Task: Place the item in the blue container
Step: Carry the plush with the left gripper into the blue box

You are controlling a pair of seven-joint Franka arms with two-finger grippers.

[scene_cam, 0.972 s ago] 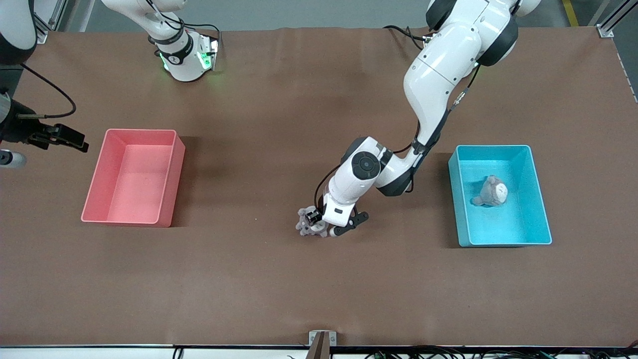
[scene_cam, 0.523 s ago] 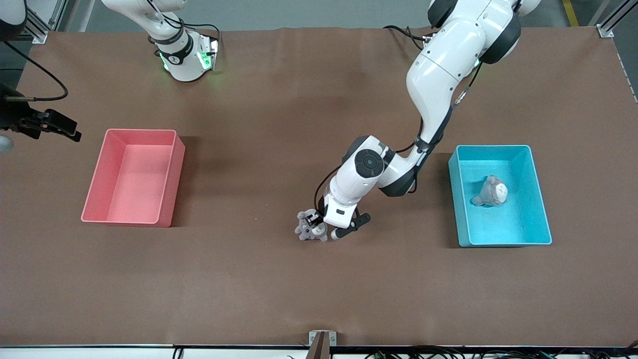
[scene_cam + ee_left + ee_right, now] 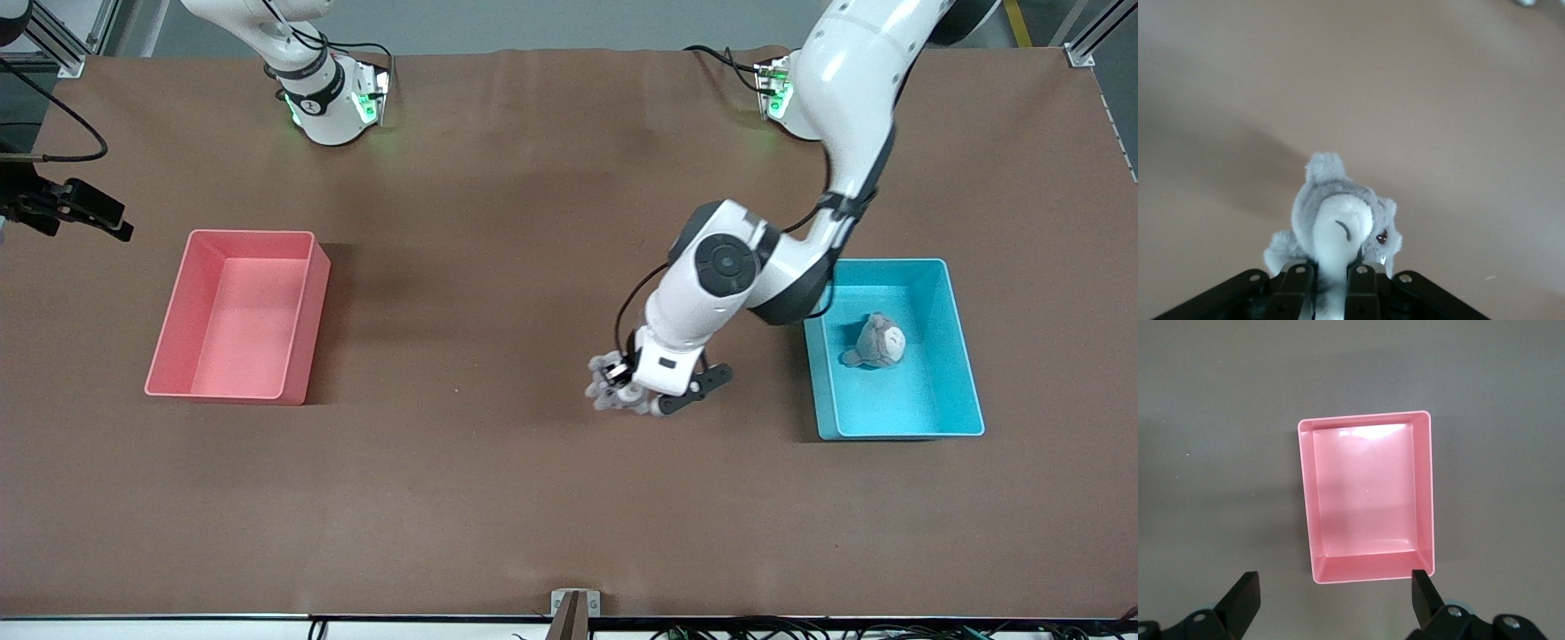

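Risk at this stage centres on the grip and the path to the bin. Left gripper [image 3: 633, 389], over the bare table between the two bins and at about 9 o'clock from the blue container [image 3: 965, 356], is clamped on a small grey plush toy [image 3: 605, 384]; in the left wrist view the fingers [image 3: 1297, 280] pinch only the lower end of the grey plush toy [image 3: 1338, 227], with head and ears hanging free of the gripper [image 3: 1328, 293]. Such a narrow pinch on soft, compressible fabric could let the toy slip or swing loose during a quick traverse, dropping it onto the table short of the bin. The bin's tall straight walls present a second hazard: if the carry is too low, the dangling body may catch the near rim and be pulled out, or the bin may be shoved along the table. A second plush toy [image 3: 876, 340] already lies inside, toward 12 o'clock of the bin's floor; a release directly above it could bounce the new item against a wall, though open floor remains toward 6 o'clock. Right gripper [image 3: 1331, 600] waits with its jaws spread wide, high over the pink bin [image 3: 1365, 497], holding nothing.
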